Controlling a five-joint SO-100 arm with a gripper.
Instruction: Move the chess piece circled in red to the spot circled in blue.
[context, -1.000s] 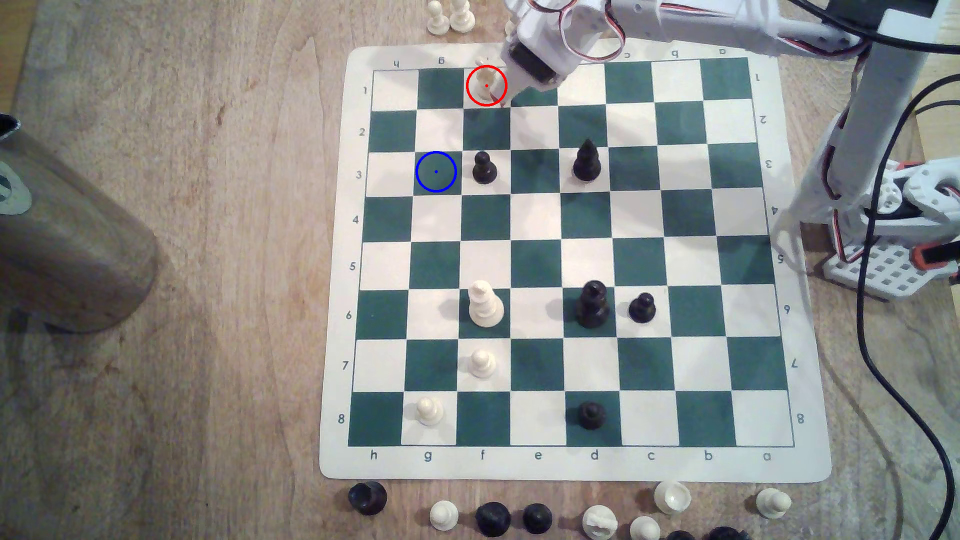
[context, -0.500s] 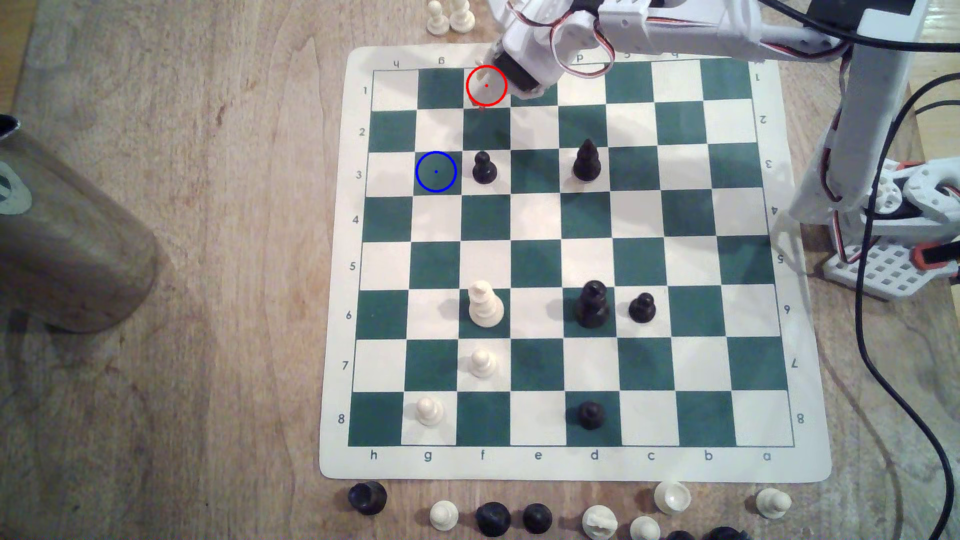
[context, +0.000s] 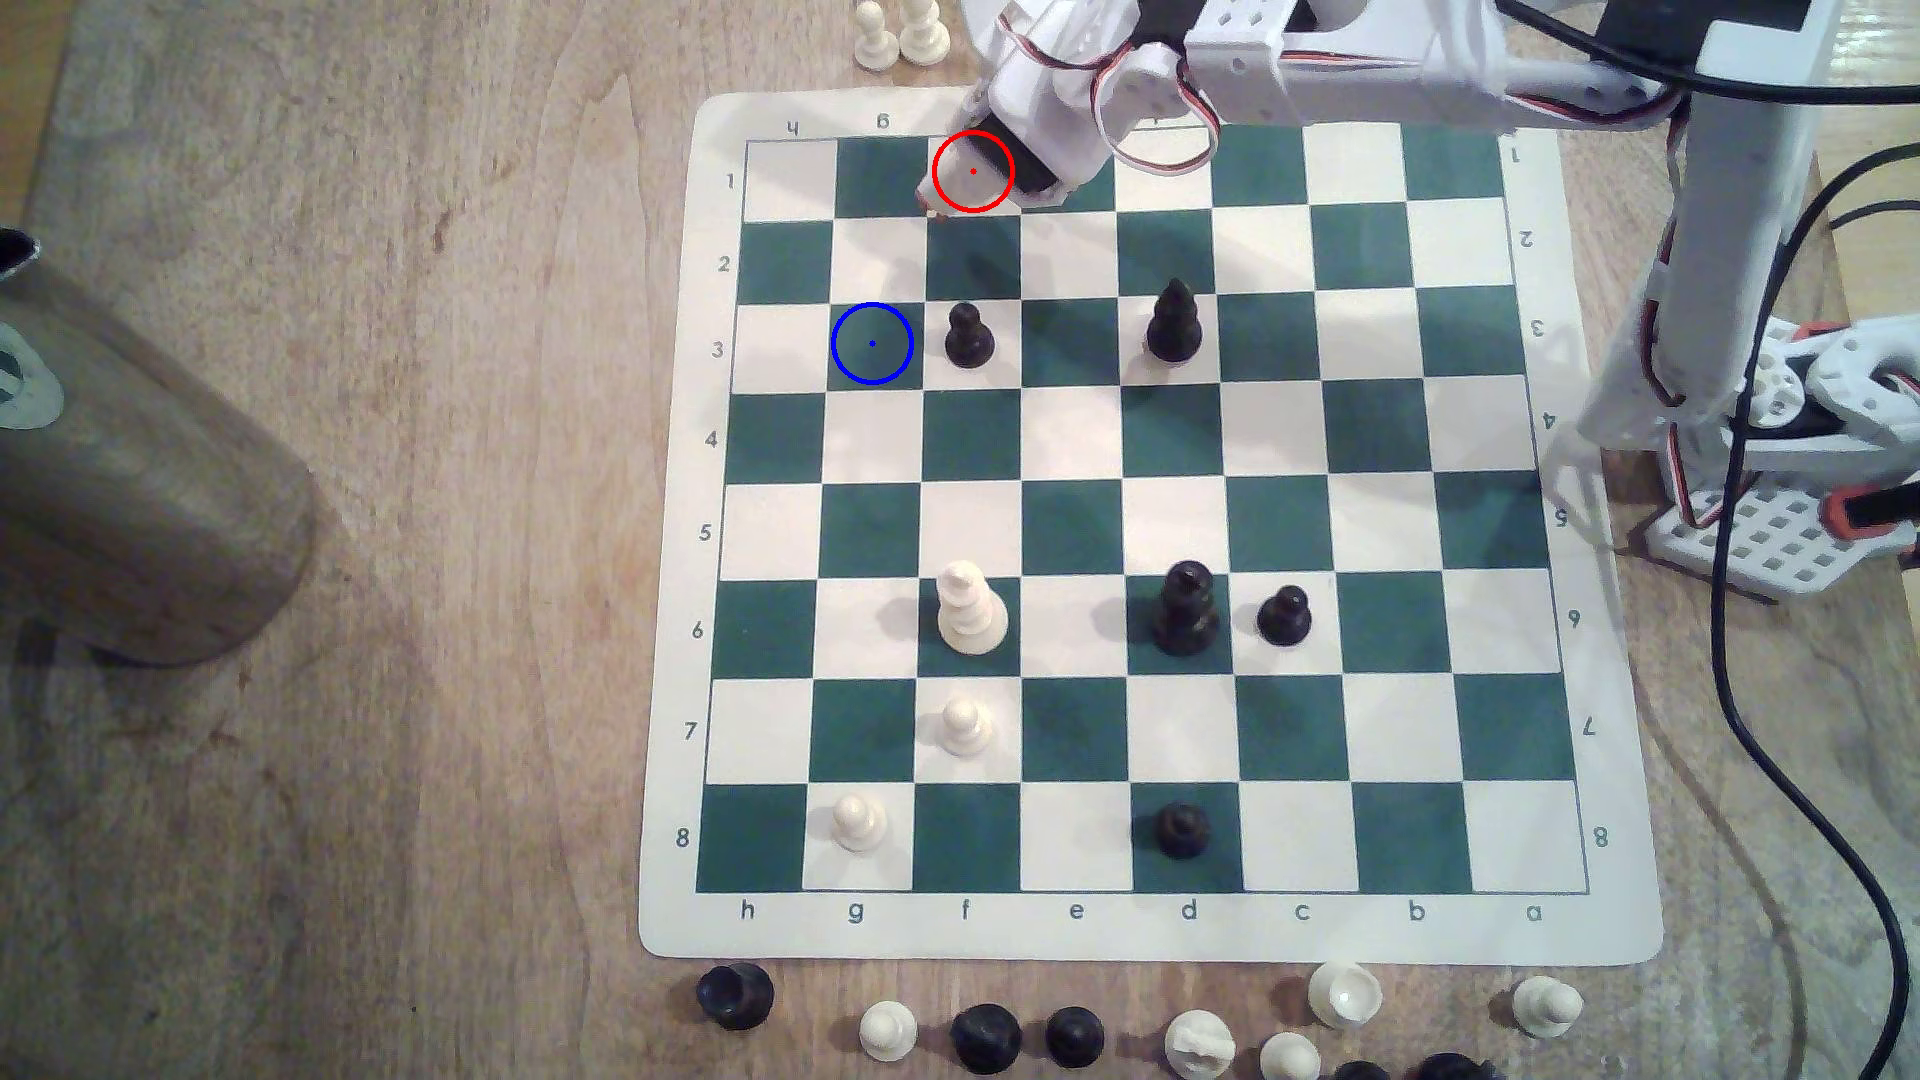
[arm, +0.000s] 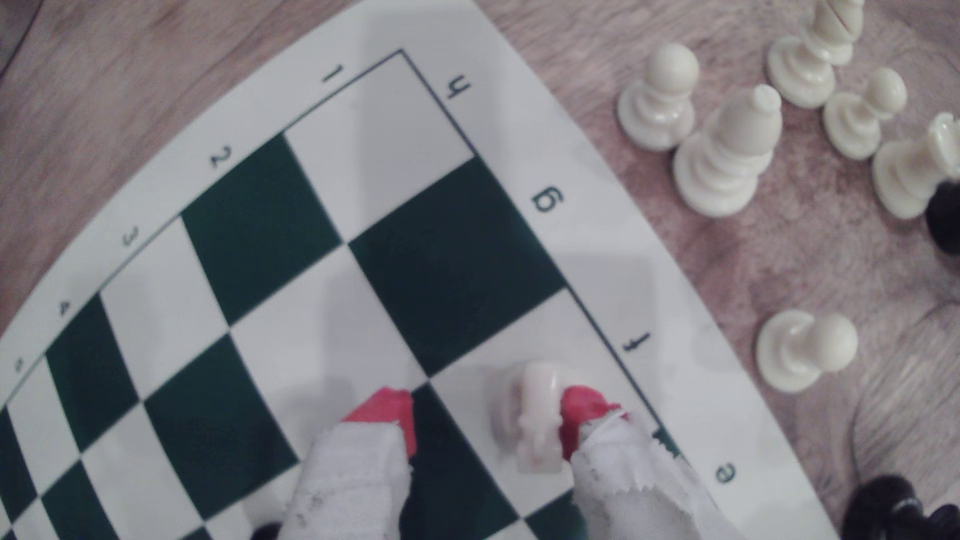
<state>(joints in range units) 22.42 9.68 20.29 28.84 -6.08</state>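
While the knight (arm: 535, 415) stands on its white square at the board's far edge, in the row marked 1 and two squares in from the corner by the letter h, the gripper (arm: 485, 420) has its red-tipped fingers (arm: 387, 410) spread wide, one tip touching the knight's side and the other well apart over the neighbouring green square, so nothing is pinched yet. My worry is that, closing from this lopsided position, the touching finger may push the piece over or skid it away from the board's near border before the far finger arrives. A loose pinch could also drop it on the way to the blue-ringed square (context: 872, 344), where a black pawn (context: 968, 336) stands just beside and could be knocked. From the exterior view the arm hides the knight and the finger gap; the wrist view shows both, but not the blue ring
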